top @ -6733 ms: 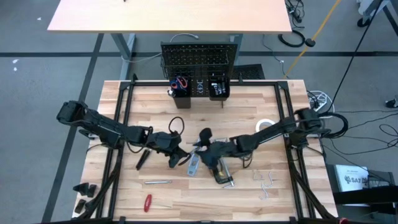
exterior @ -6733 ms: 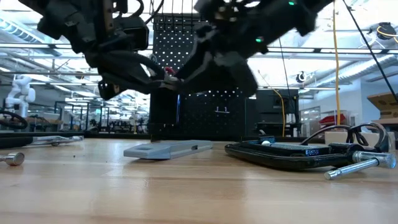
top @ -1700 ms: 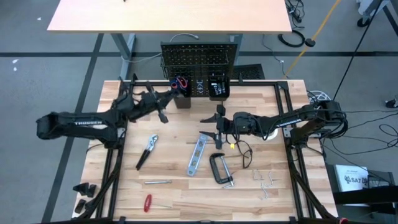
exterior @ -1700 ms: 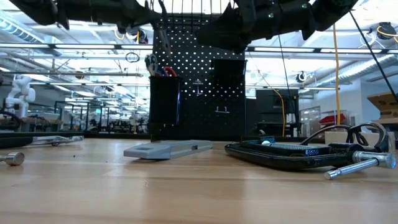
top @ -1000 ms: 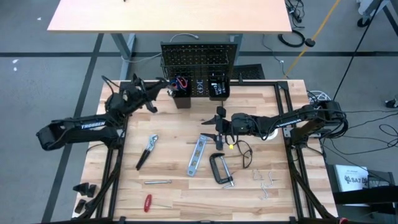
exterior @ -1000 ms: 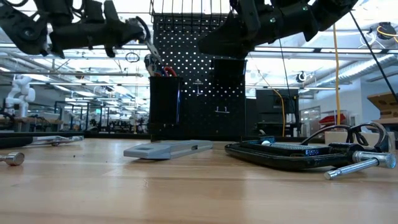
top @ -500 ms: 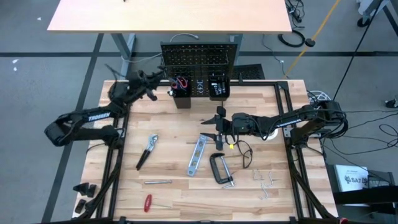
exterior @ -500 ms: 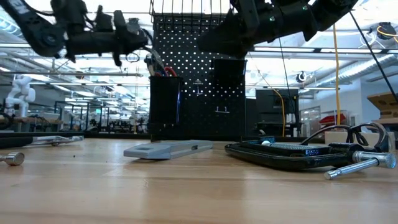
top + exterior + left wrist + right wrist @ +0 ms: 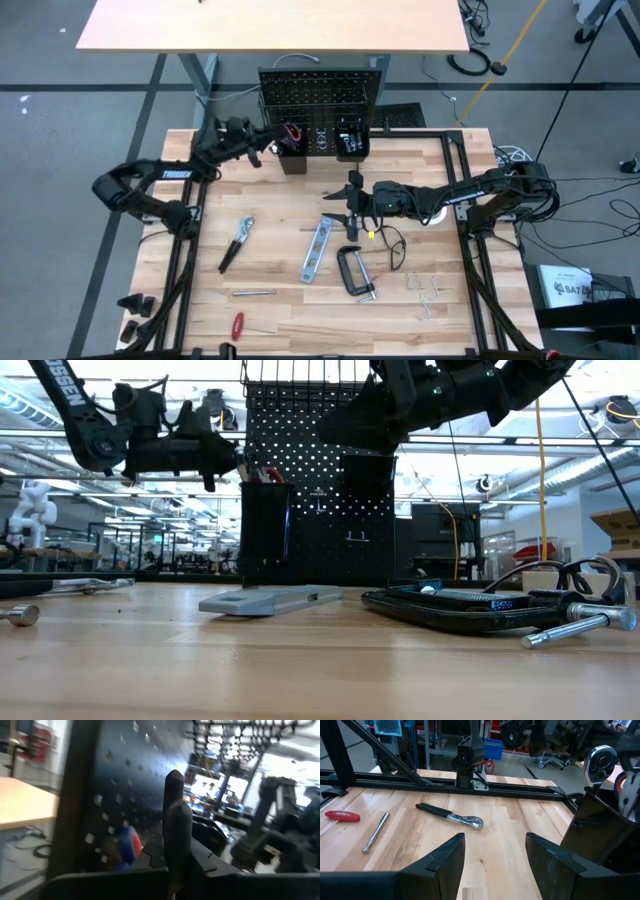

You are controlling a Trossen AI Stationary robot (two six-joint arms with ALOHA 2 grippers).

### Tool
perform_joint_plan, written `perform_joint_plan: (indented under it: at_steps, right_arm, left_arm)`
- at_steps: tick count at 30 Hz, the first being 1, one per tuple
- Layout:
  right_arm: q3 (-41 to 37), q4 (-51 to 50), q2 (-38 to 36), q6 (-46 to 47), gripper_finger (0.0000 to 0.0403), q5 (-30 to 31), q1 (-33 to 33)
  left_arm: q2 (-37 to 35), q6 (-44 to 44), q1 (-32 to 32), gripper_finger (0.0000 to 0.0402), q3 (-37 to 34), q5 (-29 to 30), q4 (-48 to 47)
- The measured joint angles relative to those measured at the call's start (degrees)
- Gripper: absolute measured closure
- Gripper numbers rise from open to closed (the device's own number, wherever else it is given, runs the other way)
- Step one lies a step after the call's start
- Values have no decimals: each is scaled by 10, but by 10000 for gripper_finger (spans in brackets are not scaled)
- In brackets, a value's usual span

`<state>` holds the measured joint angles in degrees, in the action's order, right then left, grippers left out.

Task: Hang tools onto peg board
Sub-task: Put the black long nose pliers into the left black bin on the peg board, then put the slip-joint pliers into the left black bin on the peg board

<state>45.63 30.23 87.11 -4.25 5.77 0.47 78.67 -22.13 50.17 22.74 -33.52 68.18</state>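
Note:
The black peg board [image 9: 320, 95] stands upright at the table's far edge, with two black bins on its lower part. Red-handled scissors [image 9: 291, 131] stick up out of the left bin [image 9: 292, 152]. My left gripper [image 9: 258, 156] hovers shut just left of that bin, holding nothing; in its wrist view the closed fingers [image 9: 175, 805] point at the board. My right gripper [image 9: 347, 197] hangs open over the table's middle. Pliers [image 9: 235, 243], a level [image 9: 315, 248], a C-clamp [image 9: 355, 272] and a red screwdriver [image 9: 238, 325] lie flat on the table.
A white tape roll [image 9: 428, 203] lies under the right arm, metal hooks [image 9: 430, 295] at the near right, a silver rod [image 9: 253, 293] at the near left. A dark cable loop [image 9: 392, 245] lies beside the clamp. Black frame rails run along both table sides.
My left arm has swung round, carrying its shut gripper toward the far edge and the peg board's left bin. It has risen and rolled about its own axis. My right arm has risen and shifted a little.

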Motion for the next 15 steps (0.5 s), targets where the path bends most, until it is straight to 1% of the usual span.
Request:
perform_joint_plan:
  at_steps: [3, 8, 10, 15]
  right_arm:
    - [0, 0, 0, -2, 202, 0, 0]
    - [0, 3, 0, 0, 202, 0, 0]
    - [0, 3, 0, 1, 202, 0, 0]
    - [0, 3, 0, 2, 202, 0, 0]
  left_arm:
    - [9, 11, 1, 386, 13, -6, -16]
    - [10, 49, -1, 382, 41, -13, -115]
    - [10, 54, -5, 365, 49, -13, -128]
    - [9, 60, -11, 304, 62, -12, -148]
